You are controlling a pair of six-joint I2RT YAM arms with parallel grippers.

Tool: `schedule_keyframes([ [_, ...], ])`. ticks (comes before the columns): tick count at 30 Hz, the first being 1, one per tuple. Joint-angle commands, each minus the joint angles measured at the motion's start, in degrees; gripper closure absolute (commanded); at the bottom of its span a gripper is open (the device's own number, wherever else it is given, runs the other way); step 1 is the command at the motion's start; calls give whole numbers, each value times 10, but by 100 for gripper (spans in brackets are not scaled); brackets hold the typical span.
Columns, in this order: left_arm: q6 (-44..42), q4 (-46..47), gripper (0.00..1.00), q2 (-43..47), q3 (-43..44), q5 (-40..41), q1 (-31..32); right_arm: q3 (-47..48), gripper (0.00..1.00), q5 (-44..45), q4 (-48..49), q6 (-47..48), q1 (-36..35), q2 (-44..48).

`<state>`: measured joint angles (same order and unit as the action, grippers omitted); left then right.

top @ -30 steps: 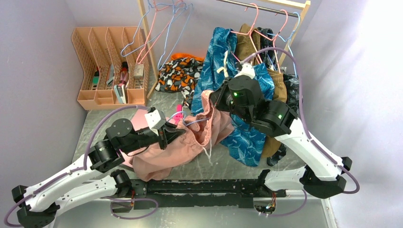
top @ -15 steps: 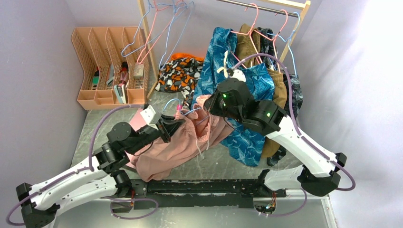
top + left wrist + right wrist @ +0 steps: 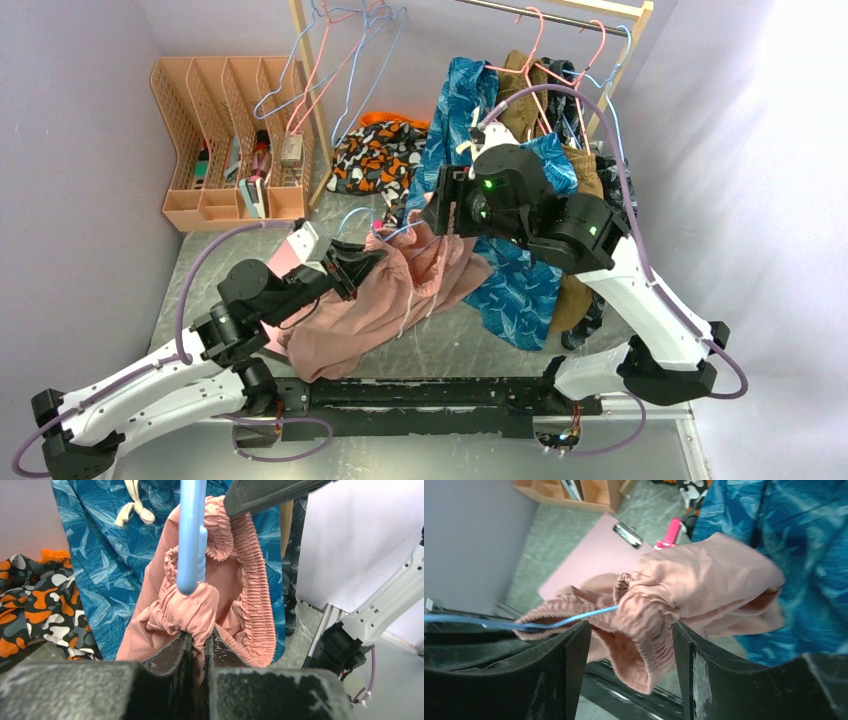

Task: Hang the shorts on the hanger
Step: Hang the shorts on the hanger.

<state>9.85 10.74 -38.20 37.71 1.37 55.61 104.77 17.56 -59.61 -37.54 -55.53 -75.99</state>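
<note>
The dusty-pink shorts (image 3: 400, 290) hang bunched between both arms above the table. My left gripper (image 3: 352, 270) is shut on a fold of the shorts (image 3: 190, 605) near the waistband. The light-blue hanger (image 3: 191, 530) runs into the gathered fabric just above the left gripper (image 3: 204, 637). My right gripper (image 3: 447, 205) is open. In the right wrist view the elastic waistband of the shorts (image 3: 704, 580) sags loosely between the spread fingers of the right gripper (image 3: 631, 630), and the hanger (image 3: 574, 617) enters the waistband from the left.
A blue patterned garment (image 3: 520, 280) hangs from the rack behind the right arm. Spare pink and blue wire hangers (image 3: 340, 60) hang at the back. A peach file organiser (image 3: 230, 130) stands back left. A pink clipboard (image 3: 589, 560) lies on the table under the shorts.
The right gripper has opened and let go of the waistband. The left arm has pushed its end of the shorts forward and slightly up.
</note>
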Motion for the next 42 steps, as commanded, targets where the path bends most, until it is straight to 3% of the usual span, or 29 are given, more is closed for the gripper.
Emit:
schedule_keyframes([
  [1, -14, -53, 93, 15, 35, -63, 1, 12, 35, 4, -88, 156, -1, 14],
  [7, -34, -183, 93, 6, 86, -164, 1, -26, 35, -74, -63, 255, -2, 46],
  [11, -39, -228, 93, 10, 99, -181, 1, -37, 35, -95, -70, 303, -2, 44],
  [18, -47, -247, 93, 28, 100, -155, 1, -104, 39, -83, -51, 311, -12, 48],
  [28, -43, -262, 93, 31, 103, -90, 1, -167, 42, -104, -47, 247, -12, 92],
  [35, -26, -260, 93, 29, 107, -39, 1, -233, 37, -99, -16, 211, -15, 112],
  [42, -19, -259, 93, 15, 120, -40, 1, -254, 38, -77, 32, 204, -22, 102],
])
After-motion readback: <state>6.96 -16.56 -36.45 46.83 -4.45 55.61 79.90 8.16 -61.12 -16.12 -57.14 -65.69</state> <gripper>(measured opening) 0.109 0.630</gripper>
